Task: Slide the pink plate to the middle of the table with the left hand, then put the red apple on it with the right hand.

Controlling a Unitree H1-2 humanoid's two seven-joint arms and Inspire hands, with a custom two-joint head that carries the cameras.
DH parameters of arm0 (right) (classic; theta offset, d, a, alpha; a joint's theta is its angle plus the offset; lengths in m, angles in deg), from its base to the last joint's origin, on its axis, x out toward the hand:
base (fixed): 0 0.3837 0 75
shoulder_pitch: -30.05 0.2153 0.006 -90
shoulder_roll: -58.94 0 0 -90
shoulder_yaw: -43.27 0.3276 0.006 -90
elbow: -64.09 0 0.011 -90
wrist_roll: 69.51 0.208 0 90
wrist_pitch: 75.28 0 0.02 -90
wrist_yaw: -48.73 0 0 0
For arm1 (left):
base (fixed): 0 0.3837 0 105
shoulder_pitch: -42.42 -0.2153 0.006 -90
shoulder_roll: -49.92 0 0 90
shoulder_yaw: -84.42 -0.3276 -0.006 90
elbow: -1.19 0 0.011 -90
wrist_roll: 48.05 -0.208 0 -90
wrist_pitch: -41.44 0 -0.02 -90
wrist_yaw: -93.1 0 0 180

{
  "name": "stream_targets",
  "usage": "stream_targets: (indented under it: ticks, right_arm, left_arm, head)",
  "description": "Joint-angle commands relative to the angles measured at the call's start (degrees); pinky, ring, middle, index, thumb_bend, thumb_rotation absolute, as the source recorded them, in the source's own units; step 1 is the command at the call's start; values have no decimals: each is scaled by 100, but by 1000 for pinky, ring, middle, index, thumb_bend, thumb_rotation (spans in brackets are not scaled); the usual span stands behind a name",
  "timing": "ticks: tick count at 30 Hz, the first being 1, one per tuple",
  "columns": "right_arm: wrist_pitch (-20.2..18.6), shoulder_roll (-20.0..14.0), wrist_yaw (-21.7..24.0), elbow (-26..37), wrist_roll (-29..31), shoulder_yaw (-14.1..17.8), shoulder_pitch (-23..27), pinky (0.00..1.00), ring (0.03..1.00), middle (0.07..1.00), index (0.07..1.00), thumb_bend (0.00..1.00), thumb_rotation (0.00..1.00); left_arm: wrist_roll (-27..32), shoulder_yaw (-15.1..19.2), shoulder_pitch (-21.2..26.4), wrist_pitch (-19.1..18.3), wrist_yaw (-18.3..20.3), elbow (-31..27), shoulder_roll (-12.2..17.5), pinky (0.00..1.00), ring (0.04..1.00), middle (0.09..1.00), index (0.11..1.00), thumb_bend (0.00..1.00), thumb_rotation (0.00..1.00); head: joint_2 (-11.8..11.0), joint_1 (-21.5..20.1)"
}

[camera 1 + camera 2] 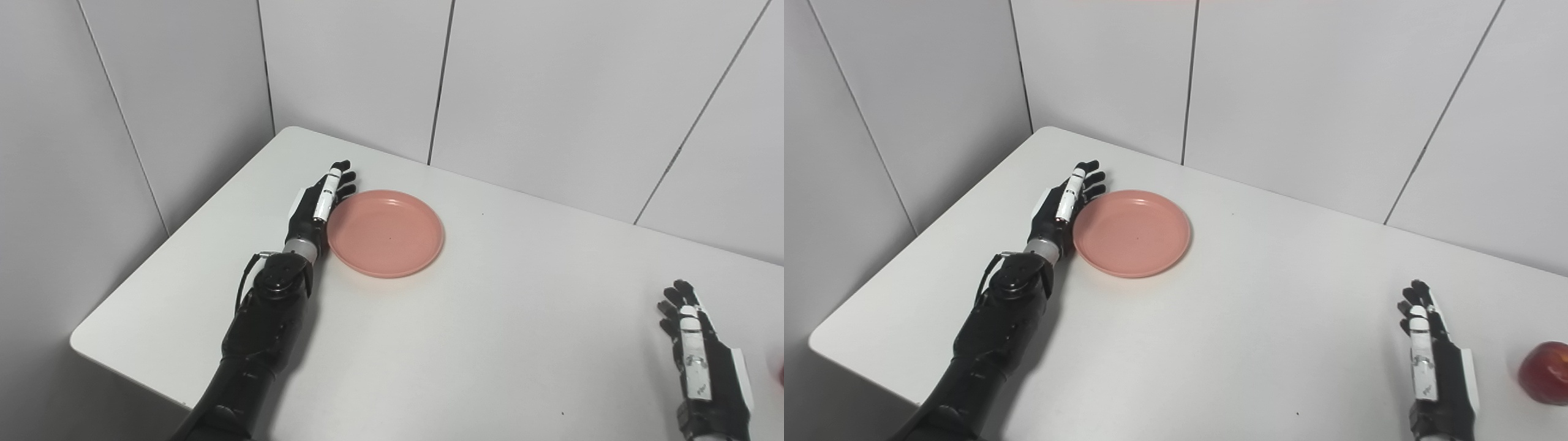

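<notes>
Plate [385,233] still left of bench [490,343] middle; left hand [318,205] flat against its rim, grasping nothing. Next: push rightward. Right hand [1433,373] released beside apple [1545,372].

Round red apple [1545,372]: clipped by the right edge in the right eye view; only a red sliver at the edge in the left eye view. Black-and-white right hand [1434,367]: wrist cut by the bottom edge, palm side hidden. Black left hand [320,202]: edge-on beside the round pink plastic plate [386,233], contact with the rim unclear. White bench [490,318]: near edge and right end out of frame.
</notes>
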Motion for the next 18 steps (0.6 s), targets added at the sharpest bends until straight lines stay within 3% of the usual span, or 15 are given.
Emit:
stream_targets:
  ticks: [1,11,18]
  right_arm:
    - [107,20,14,204,43,23,97,934,912,917,919,88,1000]
    - [71,66,11,192,71,26,109,965,911,916,920,100,1000]
    - [263,42,28,83,25,8,119,944,902,910,913,125,1000]
  left_arm:
    - [0,-137,227,42,230,-3,-104,878,885,890,860,344,1000]
    - [-53,-237,203,52,234,10,-192,875,878,881,850,342,1000]
    - [-95,-278,170,75,229,39,-288,854,864,865,837,363,1000]
  head:
    - [9,0]
    - [67,-107]
    - [111,-170]
